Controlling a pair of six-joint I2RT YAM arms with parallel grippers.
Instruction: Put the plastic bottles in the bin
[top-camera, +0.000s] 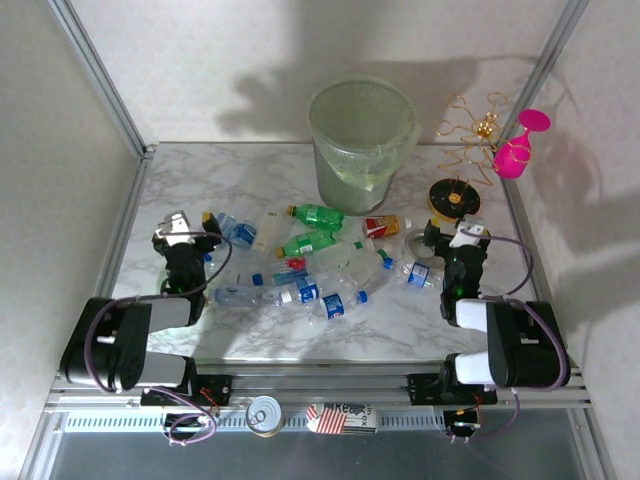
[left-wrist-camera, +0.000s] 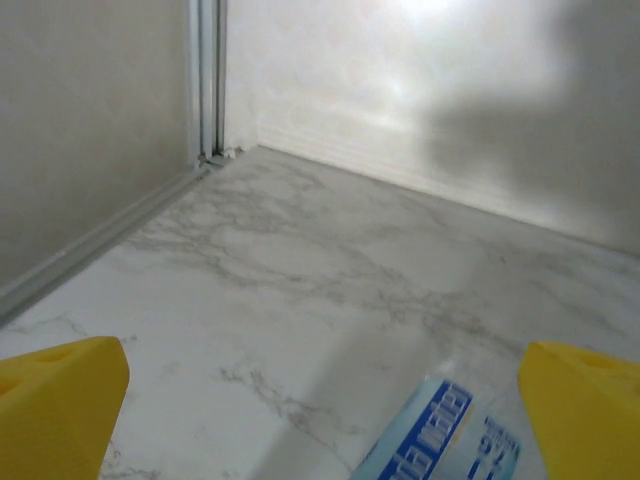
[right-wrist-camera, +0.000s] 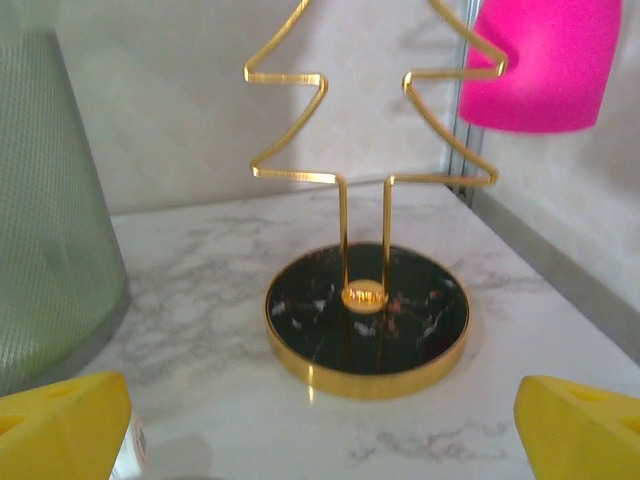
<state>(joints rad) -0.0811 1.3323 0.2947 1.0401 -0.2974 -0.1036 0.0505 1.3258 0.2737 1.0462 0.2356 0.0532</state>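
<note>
Both sets of jaws are spread wide right now and neither has anything in it. The left gripper hovers at the left end of the pile. On its wrist camera the chunky yellow fingertips frame bare marble, with a clear blue-labelled bottle lying between them, closer to the right-hand one; can't tell if it touches. The right gripper is at the right end of the pile, jaws just as wide, pointed at a gold wire stand: a zigzag tree outline on a round glossy black base with a gold rim. The plastic bottles are all lying down in a loose heap in the middle of the white marble-look table, between the two grippers. They're mostly clear with blue labels and caps, plus two green bottles on the far side and a red-and-yellow labelled bottle just right of them. The bin stands upright at the far middle behind the heap, a tall round translucent pale green bucket with a thin liner over the rim. A hot-pink goblet sits tilted up by the stand's far-right arm. On the near rail there's a silver tin can and a small flag-print box.
</note>
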